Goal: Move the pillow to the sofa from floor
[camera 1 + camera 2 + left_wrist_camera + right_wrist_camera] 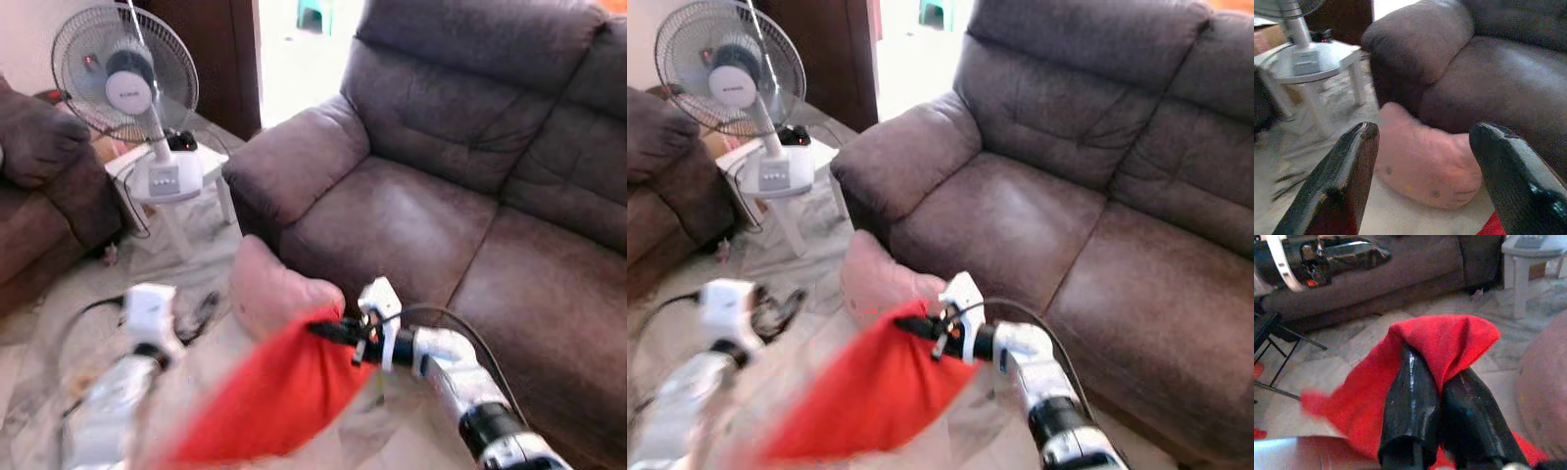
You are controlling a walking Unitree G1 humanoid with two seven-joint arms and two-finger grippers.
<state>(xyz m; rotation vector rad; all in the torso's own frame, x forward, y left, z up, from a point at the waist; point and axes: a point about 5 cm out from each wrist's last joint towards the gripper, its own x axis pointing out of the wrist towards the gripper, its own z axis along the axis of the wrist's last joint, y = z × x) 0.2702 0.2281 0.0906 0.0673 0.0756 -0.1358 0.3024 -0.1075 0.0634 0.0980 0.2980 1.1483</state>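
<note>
The right tool [1435,382] has its two black fingers pinched together on a fold of red cloth [872,392], which drapes down and away from the fingertips, blurred in the head views. Just beyond that tool's tips, apart from the red cloth, sits the pink pillow [269,289]. The pillow rests low, against the front of the sofa [441,215], below the edge of the seat cushion and near the sofa's armrest [294,162].

The left tool [1422,161] is spread wide and holds nothing; between its two fingers [1342,181] the pillow shows just ahead, with the floor [1317,142] under it. In the head views this tool [201,313] hangs to the left of the pillow, apart from it.

Farther off past the left tool, a small white tabletop [211,162] carries a standing fan [127,83], and a second brown seat [44,186] lies to the left of that.
</note>
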